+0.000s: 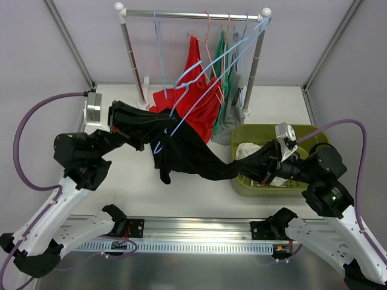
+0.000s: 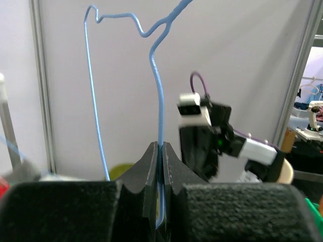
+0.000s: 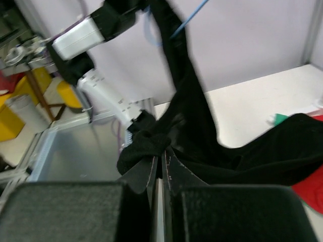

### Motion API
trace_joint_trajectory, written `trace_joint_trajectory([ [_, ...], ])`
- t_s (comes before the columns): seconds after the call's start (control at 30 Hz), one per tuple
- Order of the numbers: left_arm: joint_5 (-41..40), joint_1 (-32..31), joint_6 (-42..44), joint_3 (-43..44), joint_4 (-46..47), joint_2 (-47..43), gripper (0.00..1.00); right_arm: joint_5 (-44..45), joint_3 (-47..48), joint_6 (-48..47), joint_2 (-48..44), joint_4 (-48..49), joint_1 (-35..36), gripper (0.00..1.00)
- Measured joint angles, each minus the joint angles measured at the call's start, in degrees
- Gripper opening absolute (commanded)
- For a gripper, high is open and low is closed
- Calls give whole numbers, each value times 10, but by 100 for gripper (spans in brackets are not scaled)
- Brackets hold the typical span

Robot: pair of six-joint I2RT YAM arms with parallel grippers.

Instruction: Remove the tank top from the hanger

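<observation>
Two grippers share the pull-off step. The left gripper (image 2: 160, 151) clamps the thin blue wire hanger (image 2: 159, 101). The right gripper (image 3: 161, 160) pinches the black fabric tank top (image 1: 193, 156), stretched between them above the white table (image 1: 130, 181). The next move probably calls for drawing the cloth rightward until the straps slip free.

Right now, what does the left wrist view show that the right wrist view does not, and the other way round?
Left wrist only: the left gripper shut on the blue wire hanger, with the right arm behind. Right wrist only: the right gripper shut on a bunch of the black tank top, the left arm behind, a red garment at the lower right. Both: shut jaws and some blue hanger wire.
</observation>
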Motion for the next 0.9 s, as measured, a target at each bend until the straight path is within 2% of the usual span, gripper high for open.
trace_joint_trajectory([
  [0.27, 40, -1, -26, 75, 259, 124, 0, -128, -1, -12, -105, -28, 0, 0],
  [0.47, 57, -2, -48, 98, 378, 153, 0, -195, 0, 16, -133, 39, 1, 0],
  [0.57, 52, -2, -50, 98, 399, 163, 0, -202, 1, 21, -134, 54, 2, 0],
  [0.7, 34, -2, -37, 91, 370, 164, 0, -182, -3, 11, -130, 42, 2, 0],
  [0.8, 12, -5, -22, 46, 375, 151, 0, -159, -25, 10, -110, 42, 3, 0],
  [0.9, -8, -5, -13, -4, 386, 148, 0, -116, -63, 11, -53, 39, 11, 0],
])
